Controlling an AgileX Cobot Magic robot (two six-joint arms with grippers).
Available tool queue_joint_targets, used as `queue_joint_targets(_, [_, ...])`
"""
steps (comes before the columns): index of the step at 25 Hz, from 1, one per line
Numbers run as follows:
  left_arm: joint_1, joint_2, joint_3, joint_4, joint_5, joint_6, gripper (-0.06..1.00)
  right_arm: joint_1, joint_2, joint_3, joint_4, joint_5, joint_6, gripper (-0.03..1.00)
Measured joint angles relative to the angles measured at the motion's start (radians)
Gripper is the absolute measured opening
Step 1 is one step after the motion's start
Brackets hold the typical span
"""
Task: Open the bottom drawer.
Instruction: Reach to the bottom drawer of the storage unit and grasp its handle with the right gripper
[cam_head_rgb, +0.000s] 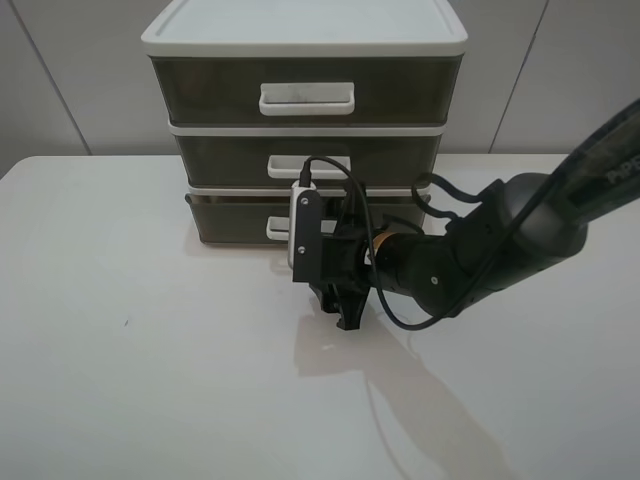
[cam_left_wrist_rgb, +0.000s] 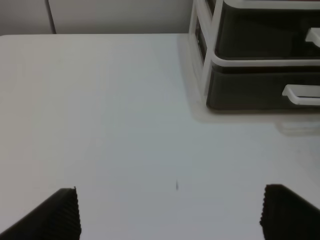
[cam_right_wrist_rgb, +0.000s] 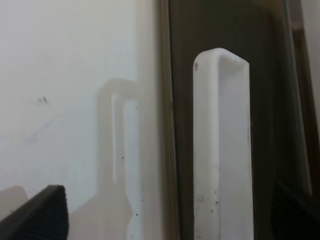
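Note:
The bottom drawer (cam_head_rgb: 230, 225) is the lowest of three smoky grey-brown drawers in a white-framed unit, and its front sits in line with the frame. Its thin white loop handle (cam_head_rgb: 277, 229) is partly hidden by my right gripper (cam_head_rgb: 330, 280), which reaches across from the right and sits turned on its side just in front of it. In the right wrist view the handle (cam_right_wrist_rgb: 222, 150) stands close between the wide-open fingertips (cam_right_wrist_rgb: 45, 210), with nothing held. My left gripper (cam_left_wrist_rgb: 170, 215) is open and empty over bare table, well short of the drawer (cam_left_wrist_rgb: 250, 92).
The middle drawer (cam_head_rgb: 240, 158) and the tall top drawer (cam_head_rgb: 210, 90) stack above it, each with a white handle. The unit stands at the back of the white table (cam_head_rgb: 150, 380), against a grey wall. A black cable (cam_head_rgb: 335, 170) loops off the right wrist.

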Motion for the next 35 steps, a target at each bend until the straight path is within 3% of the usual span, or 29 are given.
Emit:
queue_joint_targets(26, [0.0, 0.0, 0.0, 0.0, 0.0, 0.0, 0.74, 0.0, 0.069, -0.039, -0.02, -0.059, -0.015, 0.67])
queue_joint_targets(35, [0.0, 0.0, 0.0, 0.0, 0.0, 0.0, 0.74, 0.0, 0.084, -0.04, -0.02, -0.056, -0.015, 0.58])
